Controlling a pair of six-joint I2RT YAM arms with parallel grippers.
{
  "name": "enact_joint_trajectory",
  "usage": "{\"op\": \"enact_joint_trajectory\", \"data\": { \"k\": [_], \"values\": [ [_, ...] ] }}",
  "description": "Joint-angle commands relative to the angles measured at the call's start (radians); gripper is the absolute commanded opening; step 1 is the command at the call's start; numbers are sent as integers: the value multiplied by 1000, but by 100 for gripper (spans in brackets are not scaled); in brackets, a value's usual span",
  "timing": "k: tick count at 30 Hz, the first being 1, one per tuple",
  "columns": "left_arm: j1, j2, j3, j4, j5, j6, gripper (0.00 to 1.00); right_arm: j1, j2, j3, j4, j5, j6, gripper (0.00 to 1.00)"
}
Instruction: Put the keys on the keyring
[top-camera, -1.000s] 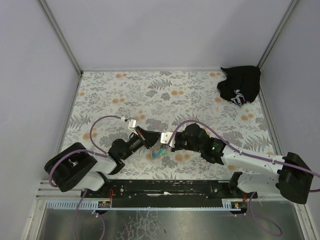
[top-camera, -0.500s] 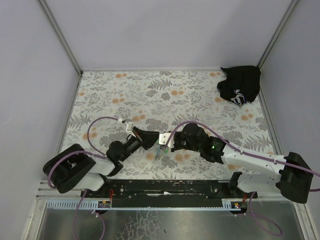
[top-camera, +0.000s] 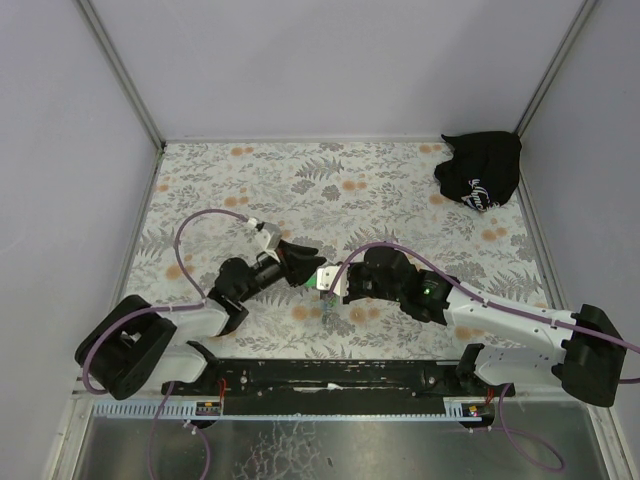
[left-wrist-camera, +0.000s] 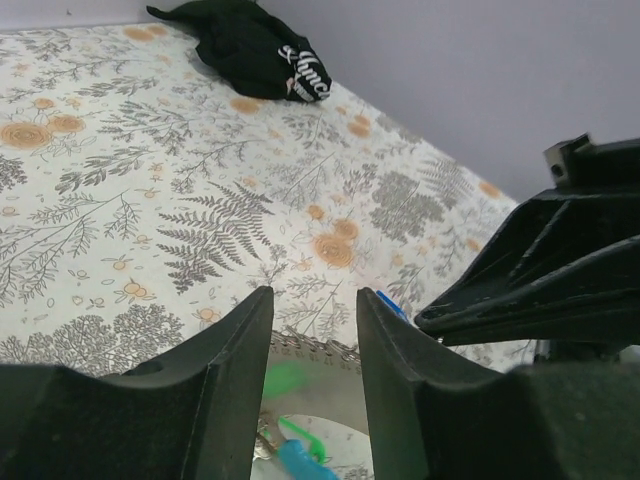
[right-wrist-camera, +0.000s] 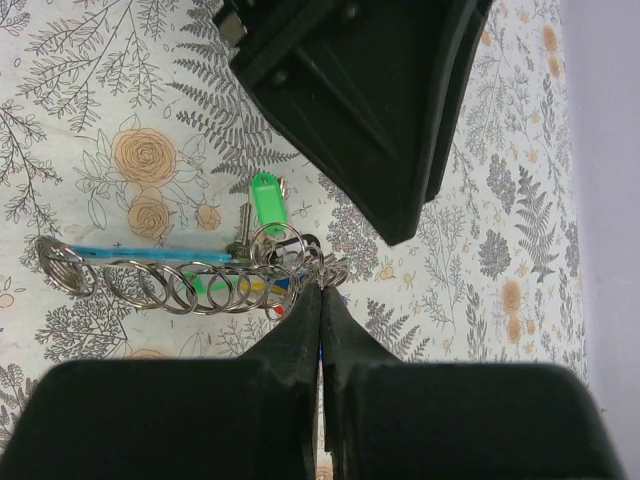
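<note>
Keyring (right-wrist-camera: 190, 285), where is it?
— Just ahead of the right gripper (right-wrist-camera: 321, 288), which is pinched tight on its ring end.
— Keys (right-wrist-camera: 258, 289) on?
— Yellow and blue heads sit among the rings beside those fingertips; whether they're threaded, I can't tell.
— Left gripper (left-wrist-camera: 312, 300)?
— Spread above, grasping nothing.
</note>
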Motion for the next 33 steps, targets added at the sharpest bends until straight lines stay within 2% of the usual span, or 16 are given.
{"op": "enact_joint_trajectory", "data": {
  "k": [1,5,12,33],
  "values": [
    [17,45,77,-137,148,147,39,9,-8,61,29,-19,-20,0],
    [20,30,61,-133,183,157,40,9,-12,58,27,-15,-20,0],
    [20,-32,39,-208,155,179,41,9,-2,64,24,-15,-21,0],
    [20,-69,25,-256,128,173,41,10,5,62,26,-13,-19,0]
  ]
}}
